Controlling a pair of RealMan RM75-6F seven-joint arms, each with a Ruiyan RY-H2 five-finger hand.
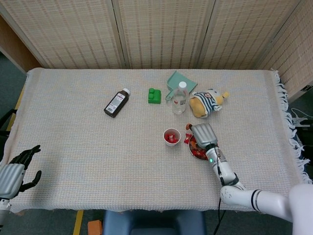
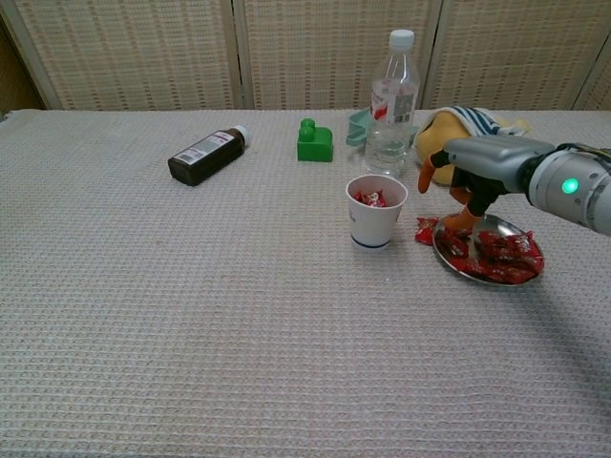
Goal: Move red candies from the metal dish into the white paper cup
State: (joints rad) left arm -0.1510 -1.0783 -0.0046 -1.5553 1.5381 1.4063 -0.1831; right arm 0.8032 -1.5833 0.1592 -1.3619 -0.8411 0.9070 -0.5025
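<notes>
Over the metal dish at the right of the table, the right hand hangs with its orange-tipped fingers spread apart and pointing down; they hold nothing. The red candies lie heaped in the dish directly beneath and slightly to the right of those fingertips, so the coming pick looks like a short drop straight down rather than a sideways reach. One candy sits off the dish's left rim on the cloth, just beside it, between the dish and the white paper cup. The cup stands upright immediately left of the dish, near but apart from it, with a few red candies already showing inside. In the head view the same hand covers most of the dish, the cup lying to its left.

The left hand rests far off at the table's near left corner, fingers apart and holding nothing, so the right hand is by far the nearer to both dish and cup.

As for writing, the dark brown bottle lying on its side carries a white label, and the clear plastic bottle wears a label too, but neither is legible. The candy wrappers show no readable print.
</notes>
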